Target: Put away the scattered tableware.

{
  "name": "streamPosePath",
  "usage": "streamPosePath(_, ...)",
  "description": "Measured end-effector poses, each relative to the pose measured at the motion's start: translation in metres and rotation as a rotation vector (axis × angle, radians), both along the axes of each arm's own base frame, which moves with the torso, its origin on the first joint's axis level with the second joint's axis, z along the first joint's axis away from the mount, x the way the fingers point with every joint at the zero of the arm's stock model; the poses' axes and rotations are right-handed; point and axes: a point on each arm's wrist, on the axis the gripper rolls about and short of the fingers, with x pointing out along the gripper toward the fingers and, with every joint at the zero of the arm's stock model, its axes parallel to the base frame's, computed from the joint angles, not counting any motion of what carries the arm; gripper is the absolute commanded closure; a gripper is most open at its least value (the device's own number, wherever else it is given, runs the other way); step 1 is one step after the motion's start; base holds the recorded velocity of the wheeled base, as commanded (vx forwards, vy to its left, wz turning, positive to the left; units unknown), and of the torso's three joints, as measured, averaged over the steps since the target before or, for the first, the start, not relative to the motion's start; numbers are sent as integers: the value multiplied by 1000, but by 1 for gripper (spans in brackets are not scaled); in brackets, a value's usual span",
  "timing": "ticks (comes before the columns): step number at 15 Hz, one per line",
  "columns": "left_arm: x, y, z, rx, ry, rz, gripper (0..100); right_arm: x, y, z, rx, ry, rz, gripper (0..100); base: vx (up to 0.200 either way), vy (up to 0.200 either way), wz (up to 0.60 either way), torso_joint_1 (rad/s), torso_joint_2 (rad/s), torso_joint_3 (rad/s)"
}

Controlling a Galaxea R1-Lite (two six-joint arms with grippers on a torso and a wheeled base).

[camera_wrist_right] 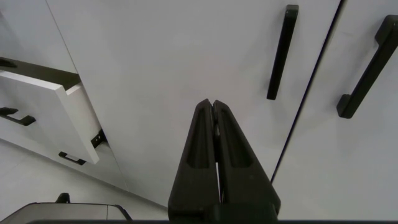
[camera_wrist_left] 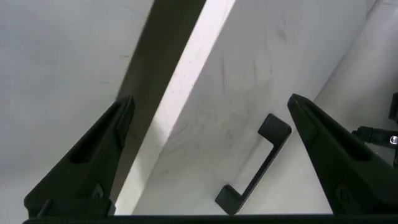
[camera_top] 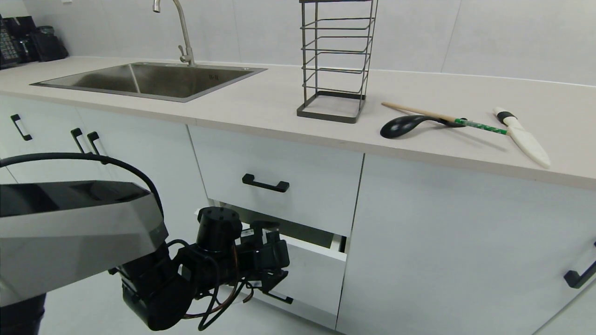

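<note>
The left gripper hangs low in front of the cabinets with its fingers spread wide apart and nothing between the pads. The black handle of the lower drawer sits in the gap ahead of them, nearer one finger than the other. That drawer stands partly pulled out, with a dark slot above its front. The right gripper is pressed together on nothing and faces the white cabinet doors.

Up on the counter, the tableware lies well apart from both grippers. A black spoon has its handle against what looks like a pair of chopsticks, though they are too thin to tell for sure. Just beside them is a white knife, near the front edge. A wire rack stands between these and the sink.

The likely step is widening the drawer. Because the handle is off-centre, closing now could catch only its end, and the pads might slip off under pull. A slanted pull could jam the drawer. Later, lifting the spoon may roll the chopsticks, and a careless reach could nudge the knife over the edge.
</note>
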Motion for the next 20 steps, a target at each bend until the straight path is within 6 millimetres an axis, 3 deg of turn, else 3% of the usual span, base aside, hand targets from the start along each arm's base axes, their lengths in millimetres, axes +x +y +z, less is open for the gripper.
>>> streamPosePath(5, 2, -2, -10, 10, 17, -2, 0, 0, 0, 0, 0, 0, 0, 100, 0, 0, 0, 0, 0, 0)
streamPosePath(8, -9, 4, -12, 27, 42, -7, 0, 0, 0, 0, 0, 0, 0, 100, 0, 0, 0, 0, 0, 0)
streamPosePath(16, -99, 42, 6, 91, 171, -48, 0, 0, 0, 0, 0, 0, 0, 100, 0, 0, 0, 0, 0, 0)
streamPosePath(20, -118, 41, 22, 63, 127, -99, 0, 0, 0, 0, 0, 0, 0, 100, 0, 0, 0, 0, 0, 0)
